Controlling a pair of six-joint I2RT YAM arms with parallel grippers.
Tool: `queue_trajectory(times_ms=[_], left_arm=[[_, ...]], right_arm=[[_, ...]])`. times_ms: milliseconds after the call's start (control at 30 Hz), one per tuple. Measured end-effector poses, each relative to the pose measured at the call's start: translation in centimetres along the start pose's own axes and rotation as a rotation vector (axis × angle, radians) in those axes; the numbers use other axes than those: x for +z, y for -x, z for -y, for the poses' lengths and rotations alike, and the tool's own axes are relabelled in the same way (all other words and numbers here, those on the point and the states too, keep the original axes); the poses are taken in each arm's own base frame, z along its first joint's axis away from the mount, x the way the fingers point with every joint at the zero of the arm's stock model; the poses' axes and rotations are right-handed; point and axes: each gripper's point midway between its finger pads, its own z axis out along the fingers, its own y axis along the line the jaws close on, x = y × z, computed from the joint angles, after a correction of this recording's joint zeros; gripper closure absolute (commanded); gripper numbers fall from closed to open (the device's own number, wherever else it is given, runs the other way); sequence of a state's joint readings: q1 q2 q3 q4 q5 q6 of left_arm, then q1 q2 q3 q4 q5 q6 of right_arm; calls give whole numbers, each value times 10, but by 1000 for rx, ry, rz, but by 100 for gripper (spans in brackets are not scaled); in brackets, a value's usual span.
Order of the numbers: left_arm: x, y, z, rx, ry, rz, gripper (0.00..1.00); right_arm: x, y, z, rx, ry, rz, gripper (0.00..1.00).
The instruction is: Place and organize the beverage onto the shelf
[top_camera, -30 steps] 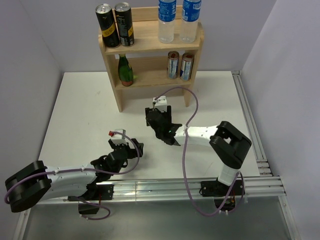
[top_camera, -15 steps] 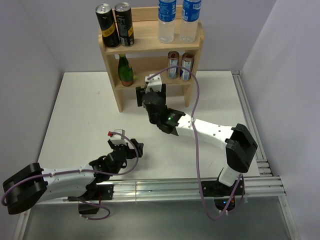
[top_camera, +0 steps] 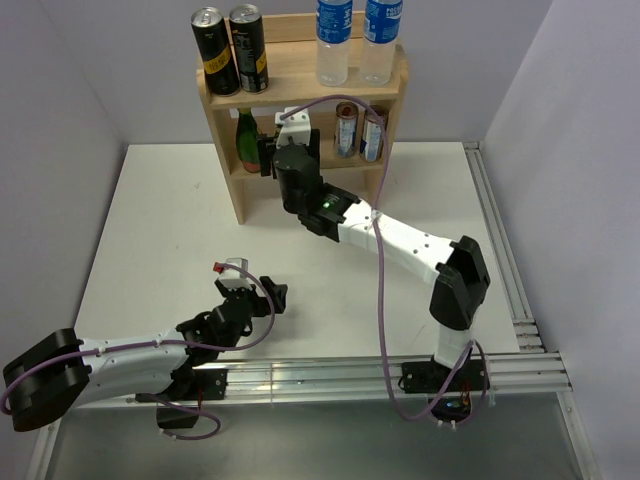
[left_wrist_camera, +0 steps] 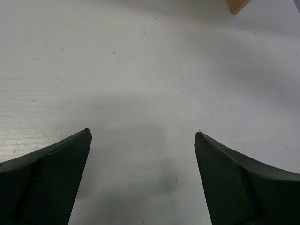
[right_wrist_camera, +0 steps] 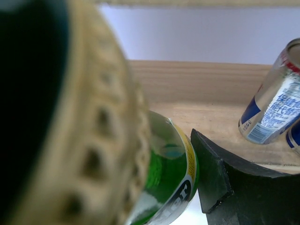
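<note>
Two arms, entered from the tool outward.

1. Right gripper (top_camera: 266, 155): the arm is stretching far forward and left over the table (top_camera: 150, 220), with its wrist level with the middle tier of the shelf (top_camera: 300, 88). The fingers are pinching a green bottle (right_wrist_camera: 171, 159) with a yellow label, its ribbed cap pointing back at the wrist camera. The top view is hiding this bottle.
2. Left gripper (left_wrist_camera: 142, 134): the arm is lying low along the near table, jaws spread wide, carrying nothing.
3. Shelf: light wood, standing at the table's far edge.
   - The top tier is carrying two black cans (top_camera: 208, 50) at left and two clear water bottles (top_camera: 334, 40) at right.
   - The middle tier is holding a second green bottle (top_camera: 247, 138) upright just left of the right gripper, and two silver-blue cans (top_camera: 346, 130) at right.
</note>
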State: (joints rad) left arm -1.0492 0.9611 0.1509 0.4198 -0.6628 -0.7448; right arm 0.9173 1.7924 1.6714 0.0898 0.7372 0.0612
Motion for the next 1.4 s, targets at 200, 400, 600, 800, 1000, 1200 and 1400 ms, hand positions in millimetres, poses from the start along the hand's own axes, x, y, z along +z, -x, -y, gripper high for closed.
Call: queue_trajectory(times_ms=[200, 400, 600, 800, 1000, 1200, 1400], left_arm=[[0, 0, 1, 0, -2, -1, 1], [-1, -1, 1, 3, -4, -4, 1], [0, -4, 0, 10, 0, -10, 1], [0, -8, -2, 20, 7, -20, 1], [2, -11, -5, 32, 20, -27, 1], [2, -14, -7, 39, 28, -33, 1], [3, -14, -7, 40, 29, -33, 1]], right_arm=[[20, -32, 5, -58, -16, -67, 100], [30, -46, 11, -78, -23, -99, 100], [41, -41, 9, -59, -23, -88, 100], [53, -36, 9, -38, -23, -77, 100], [66, -45, 15, -29, -37, -94, 100], [67, -49, 13, -5, -31, -95, 100], [67, -51, 12, 4, -30, -97, 100]])
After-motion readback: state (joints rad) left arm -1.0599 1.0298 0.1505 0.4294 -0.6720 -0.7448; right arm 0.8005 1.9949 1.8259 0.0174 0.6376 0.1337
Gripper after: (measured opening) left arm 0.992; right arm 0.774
